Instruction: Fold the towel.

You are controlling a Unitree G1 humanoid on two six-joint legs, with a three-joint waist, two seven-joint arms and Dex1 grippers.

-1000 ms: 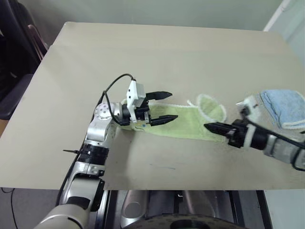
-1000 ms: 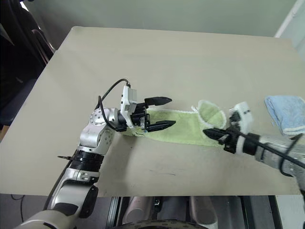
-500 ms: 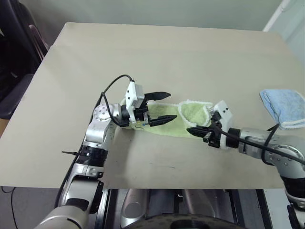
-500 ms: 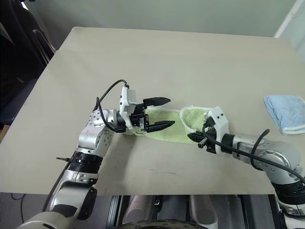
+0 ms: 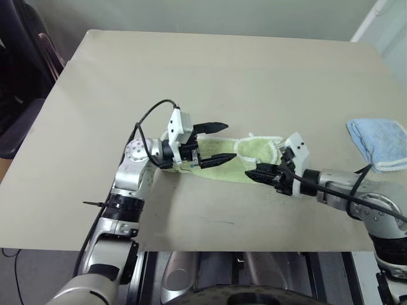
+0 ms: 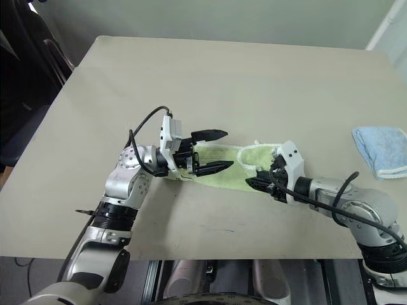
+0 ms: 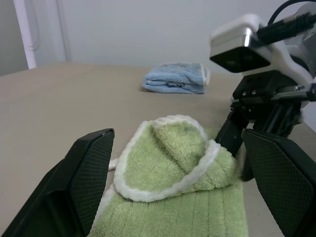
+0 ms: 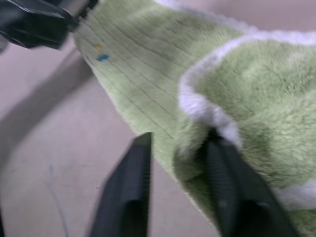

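Although the broad, matte beige counter (image 5: 210, 76) lies bare and flat, the light green terry-cloth towel (image 5: 245, 159) at its near middle looks soft, light and floppy, best pinched at its white-stitched edging; left gripper (image 5: 216, 143) jaws gape wide over one end, right gripper (image 8: 173, 187) jaws part-open astride the folded-over edge

towel (image 8: 247, 98) cut off at frame edge, blurred

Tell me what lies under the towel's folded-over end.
The towel's own lower layer lies beneath that flap, on the table. Anything between the layers is covered.
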